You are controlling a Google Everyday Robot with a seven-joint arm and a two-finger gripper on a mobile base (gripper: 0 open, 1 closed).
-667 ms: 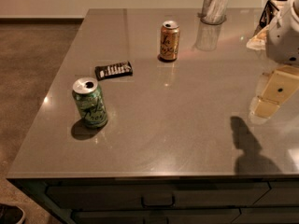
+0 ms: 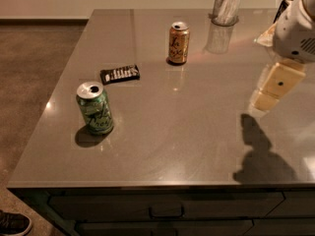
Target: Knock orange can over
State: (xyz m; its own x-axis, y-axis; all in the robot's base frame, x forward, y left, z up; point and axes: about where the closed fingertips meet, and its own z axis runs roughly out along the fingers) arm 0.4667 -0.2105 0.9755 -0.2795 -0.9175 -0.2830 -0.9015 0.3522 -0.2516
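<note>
The orange can (image 2: pixel 178 43) stands upright on the grey table (image 2: pixel 187 127), toward the far middle. It is orange-gold with a silver top and dark cursive lettering. My gripper (image 2: pixel 270 90) hangs above the table at the right, cream-coloured, below the white arm body (image 2: pixel 298 28). It is well to the right of the orange can and nearer the front, not touching it.
A green can (image 2: pixel 94 107) stands upright at the front left. A dark flat packet (image 2: pixel 120 73) lies between the two cans. A tall silvery tumbler (image 2: pixel 226 4) stands at the far edge. The table's front edge has drawers below; floor lies at left.
The arm and gripper have shifted very slightly. The cans, packet and tumbler stand as before.
</note>
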